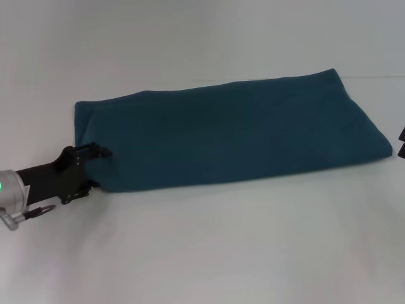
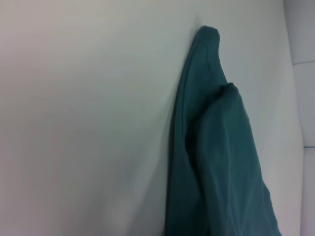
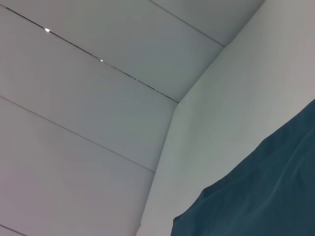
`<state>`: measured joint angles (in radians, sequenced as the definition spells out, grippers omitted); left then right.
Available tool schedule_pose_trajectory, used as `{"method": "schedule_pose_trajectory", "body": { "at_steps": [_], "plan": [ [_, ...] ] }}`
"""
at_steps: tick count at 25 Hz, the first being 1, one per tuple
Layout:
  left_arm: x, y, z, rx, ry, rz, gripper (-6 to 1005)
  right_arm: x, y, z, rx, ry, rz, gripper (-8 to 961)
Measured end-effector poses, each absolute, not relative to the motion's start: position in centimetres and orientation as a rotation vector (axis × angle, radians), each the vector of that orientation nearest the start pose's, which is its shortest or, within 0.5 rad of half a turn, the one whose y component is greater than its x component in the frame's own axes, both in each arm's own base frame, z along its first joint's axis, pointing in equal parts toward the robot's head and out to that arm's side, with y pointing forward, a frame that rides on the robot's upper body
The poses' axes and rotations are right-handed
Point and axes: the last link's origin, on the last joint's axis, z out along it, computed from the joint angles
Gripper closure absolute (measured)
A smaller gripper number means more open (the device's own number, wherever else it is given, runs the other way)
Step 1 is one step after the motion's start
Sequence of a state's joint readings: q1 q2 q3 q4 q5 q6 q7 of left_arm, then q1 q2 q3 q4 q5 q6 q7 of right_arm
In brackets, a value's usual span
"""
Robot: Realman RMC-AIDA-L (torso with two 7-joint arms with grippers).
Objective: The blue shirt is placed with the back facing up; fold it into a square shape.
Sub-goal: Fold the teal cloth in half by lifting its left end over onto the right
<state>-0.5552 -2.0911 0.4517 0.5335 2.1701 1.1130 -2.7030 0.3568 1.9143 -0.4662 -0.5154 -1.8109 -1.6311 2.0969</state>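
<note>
The blue shirt lies folded into a long band across the white table, plain side up. My left gripper is at the band's left end. Its fingers stand apart at the near left corner, touching the cloth's edge. In the left wrist view the shirt shows as stacked folded layers running away over the table. My right gripper shows only as two dark tips, a little apart, at the right border just off the shirt's right end. The right wrist view shows a shirt edge.
The white table stretches in front of the shirt and behind it. A pale panelled wall stands behind the table. A metal clip hangs from my left wrist near the table surface.
</note>
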Motion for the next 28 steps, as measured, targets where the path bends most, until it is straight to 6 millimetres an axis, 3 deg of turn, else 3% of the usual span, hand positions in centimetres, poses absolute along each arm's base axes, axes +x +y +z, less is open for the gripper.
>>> {"method": "schedule_pose_trajectory", "body": {
  "at_steps": [8,16,22,24,28],
  "plan": [
    [-31.8,37.4,-0.9,1.772,2.797,1.039,286,34.0,29.4,8.9,-1.99,1.723,1.193,200],
    [-31.4,37.7,-0.8,1.816,2.775,1.016,287,34.1,29.1,8.9,-1.99,1.726,1.196,204],
    [-31.5,37.5,-0.8,1.83,2.772,1.011,499,34.4,28.9,8.8,-1.982,1.732,1.19,207],
    [-31.6,37.4,-0.8,1.843,2.768,1.007,730,34.4,28.9,8.8,-1.979,1.734,1.188,208],
    [-31.5,37.4,-0.8,1.892,2.743,1.008,888,34.5,28.8,8.8,-1.977,1.735,1.186,211]
  ]
}}
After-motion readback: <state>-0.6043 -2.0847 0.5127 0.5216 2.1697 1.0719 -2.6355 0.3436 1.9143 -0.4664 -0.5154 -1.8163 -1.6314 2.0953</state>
